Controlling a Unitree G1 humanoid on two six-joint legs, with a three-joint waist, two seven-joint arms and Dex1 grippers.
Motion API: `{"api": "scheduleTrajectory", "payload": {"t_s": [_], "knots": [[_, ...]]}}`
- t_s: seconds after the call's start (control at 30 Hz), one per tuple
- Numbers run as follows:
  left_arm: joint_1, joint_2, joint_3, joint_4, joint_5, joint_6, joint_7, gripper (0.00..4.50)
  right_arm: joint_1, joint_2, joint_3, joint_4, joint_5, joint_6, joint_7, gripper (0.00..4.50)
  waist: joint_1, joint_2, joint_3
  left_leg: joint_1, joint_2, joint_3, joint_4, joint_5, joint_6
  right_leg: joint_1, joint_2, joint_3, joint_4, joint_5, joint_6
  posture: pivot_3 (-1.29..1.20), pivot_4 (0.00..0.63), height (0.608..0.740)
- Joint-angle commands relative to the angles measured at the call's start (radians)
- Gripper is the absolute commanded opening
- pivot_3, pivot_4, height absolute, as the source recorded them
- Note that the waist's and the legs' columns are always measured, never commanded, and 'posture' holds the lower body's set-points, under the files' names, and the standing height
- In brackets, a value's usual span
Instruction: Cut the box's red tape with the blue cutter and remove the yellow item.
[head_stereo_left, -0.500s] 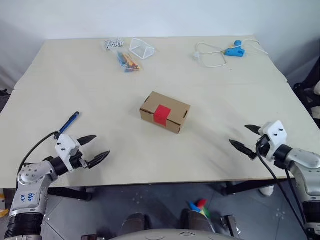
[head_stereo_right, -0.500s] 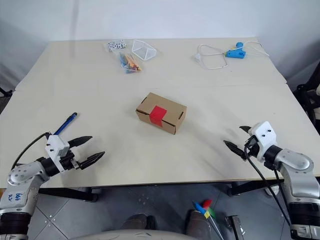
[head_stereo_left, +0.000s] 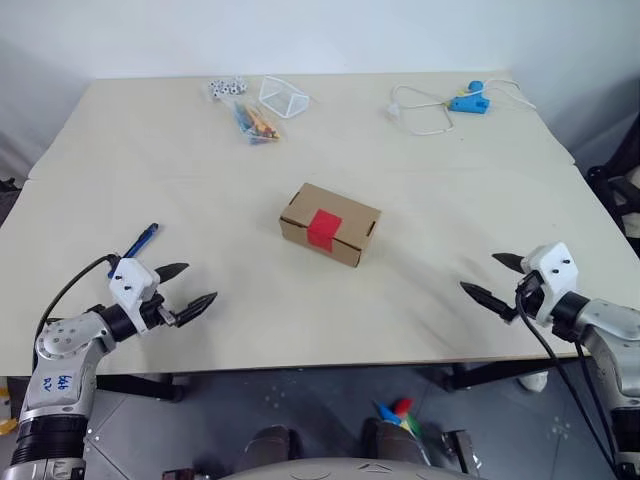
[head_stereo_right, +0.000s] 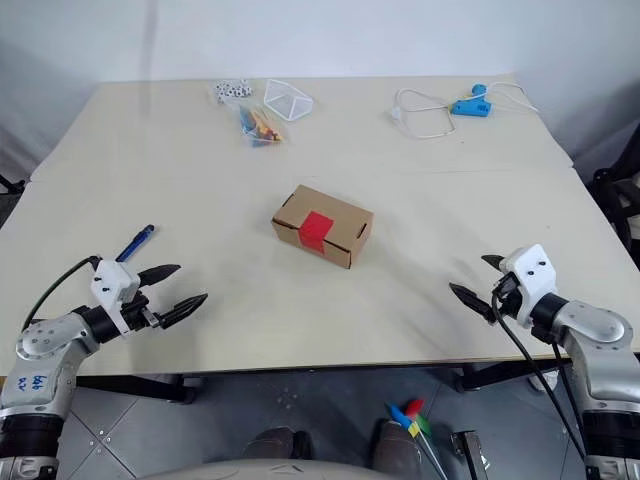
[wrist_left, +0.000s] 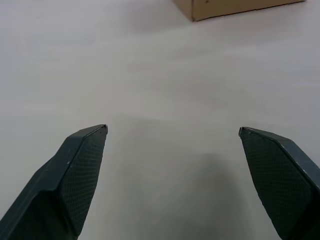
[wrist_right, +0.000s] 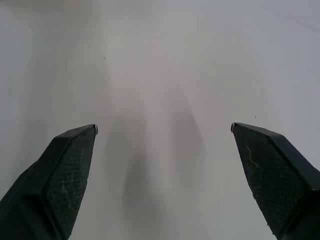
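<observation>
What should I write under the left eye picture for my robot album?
Two open grippers, left gripper and right gripper, wait beside the box with red tape.

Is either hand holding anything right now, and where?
Nothing. The left hand and right hand are open and empty; the blue cutter lies on the table.

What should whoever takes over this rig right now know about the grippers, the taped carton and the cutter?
Left gripper: open, empty, near the table's front left edge.
Right gripper: open, empty, near the front right edge.
Small brown cardboard box: mid-table, closed, its square red tape patch uncut.
Slim blue pen-like cutter: lying on the table just beyond the left gripper, not picked up.
Done: nothing. Left: take the cutter, cut the tape, open the box, take out the yellow item.
</observation>
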Motion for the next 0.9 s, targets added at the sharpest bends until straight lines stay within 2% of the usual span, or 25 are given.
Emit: {"api": "scheduleTrajectory", "payload": {"t_s": [0.03,0.07,0.1,0.2,0.53,0.57,0.9], "knots": [[-0.059,0.026,-0.01,0.007,0.045,0.026,0.041,4.47,-0.005,-0.029,-0.039,-0.07,-0.005,0.067,-0.05,4.5,0.0,0.0,0.0,0.0,0.0,0.0,0.0,0.0,0.0,0.0,0.0,0.0,0.0,0.0,0.0,0.0,0.15,0.74],[-0.072,0.017,-0.009,0.01,0.01,0.016,-0.008,4.47,-0.011,-0.026,-0.041,-0.078,0.013,0.076,-0.043,4.5,-0.001,0.0,0.0,0.0,0.0,0.0,0.0,0.0,0.0,0.0,0.0,0.0,0.0,0.0,0.0,0.0,0.15,0.74],[-0.087,0.012,-0.01,0.019,0.016,0.018,0.0,4.29,-0.018,-0.027,-0.039,-0.081,0.012,0.098,-0.055,4.32,-0.002,0.0,0.0,0.0,0.0,0.0,0.0,0.0,0.0,0.0,0.0,0.0,0.0,0.0,0.0,0.0,0.15,0.74],[-0.143,-0.001,-0.028,0.057,0.052,-0.011,0.023,3.58,-0.037,-0.016,-0.044,-0.115,0.025,0.136,-0.082,3.58,-0.002,0.0,0.0,0.0,0.0,0.0,0.0,0.0,0.0,0.0,0.0,0.0,0.0,0.0,0.0,0.0,0.15,0.74],[-0.336,-0.031,-0.091,0.241,0.108,-0.043,0.026,0.33,-0.038,-0.004,-0.034,-0.224,0.057,0.242,-0.111,0.01,0.0,-0.001,0.001,0.0,-0.001,0.0,0.0,0.001,0.0,0.0,0.0,0.0,0.0,0.0,0.0,0.0,0.15,0.74],[-0.345,-0.032,-0.092,0.252,0.11,-0.047,0.024,0.01,-0.031,-0.002,-0.036,-0.234,0.058,0.247,-0.116,0.0,-0.001,-0.001,0.001,0.0,-0.001,0.0,0.0,0.001,0.0,0.0,0.0,0.0,0.0,0.0,0.0,0.0,0.15,0.74],[-0.564,-0.085,-0.155,0.53,0.153,-0.159,-0.048,0.01,0.012,0.067,-0.038,-0.39,0.082,0.331,-0.207,0.0,-0.001,-0.003,0.001,-0.001,-0.001,0.0,0.001,0.001,0.0,0.0,0.0,0.0,0.001,0.0,0.0,0.0,0.15,0.74]]}}
